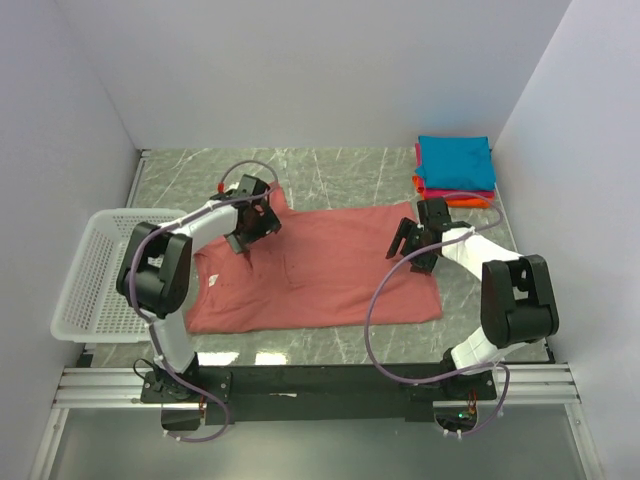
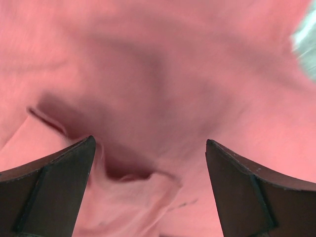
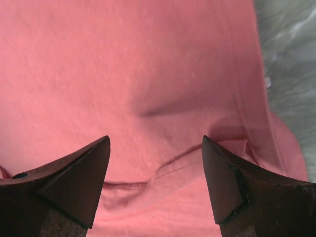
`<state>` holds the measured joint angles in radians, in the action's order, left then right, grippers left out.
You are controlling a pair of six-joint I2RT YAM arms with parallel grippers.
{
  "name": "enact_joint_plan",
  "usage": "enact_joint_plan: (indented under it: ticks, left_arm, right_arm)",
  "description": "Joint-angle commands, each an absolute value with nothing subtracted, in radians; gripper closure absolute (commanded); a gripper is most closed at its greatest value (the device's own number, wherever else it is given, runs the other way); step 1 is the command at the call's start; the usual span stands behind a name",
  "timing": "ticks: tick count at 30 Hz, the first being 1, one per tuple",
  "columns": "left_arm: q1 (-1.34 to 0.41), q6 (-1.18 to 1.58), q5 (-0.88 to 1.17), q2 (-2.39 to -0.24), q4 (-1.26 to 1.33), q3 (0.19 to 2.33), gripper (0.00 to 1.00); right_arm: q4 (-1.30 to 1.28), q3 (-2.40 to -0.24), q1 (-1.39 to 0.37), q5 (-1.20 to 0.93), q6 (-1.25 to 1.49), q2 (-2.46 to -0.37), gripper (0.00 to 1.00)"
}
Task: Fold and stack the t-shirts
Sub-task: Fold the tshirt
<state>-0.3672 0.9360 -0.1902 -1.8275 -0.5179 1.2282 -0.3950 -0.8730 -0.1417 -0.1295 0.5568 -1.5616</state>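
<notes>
A salmon t-shirt lies spread flat across the middle of the marble table. My left gripper is open and hovers just above its upper left part, near a sleeve; the left wrist view shows wrinkled salmon cloth between the spread jaws. My right gripper is open above the shirt's right edge; the right wrist view shows a folded hem of the shirt between the jaws. A stack of folded shirts, teal on top of magenta and orange, sits at the back right.
A white mesh basket stands at the table's left edge. White walls close in the table on three sides. Grey marble shows at the right of the right wrist view.
</notes>
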Motion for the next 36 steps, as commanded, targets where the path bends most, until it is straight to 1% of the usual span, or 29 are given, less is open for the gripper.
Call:
enact_joint_plan:
  ticks: [1,4,7,10,11,13,15,19,20,22,26,31,35,36]
  left_arm:
    - [-0.371,0.87,-0.236,-1.858,-0.469,1.328,0.01]
    - [-0.374,0.812,-0.194,-1.896,-0.439,1.382,0.01]
    - [-0.377,0.735,-0.198,-1.893,-0.407,1.422,0.01]
    - [-0.377,0.658,-0.253,-1.884,-0.364,1.46,0.01]
    - [-0.374,0.641,-0.3,-1.899,-0.364,1.48,0.01]
    - [-0.364,0.576,-0.31,-1.934,-0.379,1.569,0.01]
    - [-0.351,0.528,-0.29,-2.02,-0.409,1.641,0.01]
    - [-0.334,0.39,-0.265,-2.19,-0.491,1.9,0.02]
    - [-0.333,0.358,-0.247,-2.247,-0.509,1.942,0.02]
    - [-0.328,0.29,-0.216,-2.284,-0.514,2.006,0.03]
    - [-0.324,0.212,-0.207,-2.339,-0.477,2.034,0.08]
    - [-0.322,0.238,-0.196,-2.398,-0.46,2.1,0.11]
    - [-0.322,0.233,-0.264,-2.453,-0.428,2.112,0.14]
    - [-0.324,0.239,-0.276,-2.462,-0.426,2.127,0.17]
  right_arm:
    - [-0.377,-0.93,-0.146,-0.066,0.554,-1.566,0.19]
    - [-0.394,-0.949,-0.146,-0.058,0.549,-1.556,0.19]
    - [-0.41,-0.971,-0.146,-0.035,0.532,-1.529,0.18]
    - [-0.429,-1.0,-0.144,-0.006,0.523,-1.509,0.18]
    - [-0.431,-1.008,-0.144,-0.005,0.52,-1.505,0.18]
    - [-0.439,-1.025,-0.144,-0.002,0.514,-1.502,0.18]
    - [-0.443,-1.037,-0.144,-0.002,0.508,-1.503,0.18]
    - [-0.451,-1.063,-0.144,0.028,0.494,-1.503,0.18]
    - [-0.454,-1.068,-0.144,0.035,0.491,-1.505,0.18]
    - [-0.459,-1.084,-0.143,0.044,0.479,-1.512,0.18]
    - [-0.46,-1.114,-0.14,0.052,0.468,-1.539,0.18]
    - [-0.451,-1.132,-0.138,0.028,0.468,-1.583,0.18]
    - [-0.451,-1.134,-0.14,0.02,0.465,-1.606,0.18]
    - [-0.449,-1.134,-0.14,0.023,0.463,-1.609,0.18]
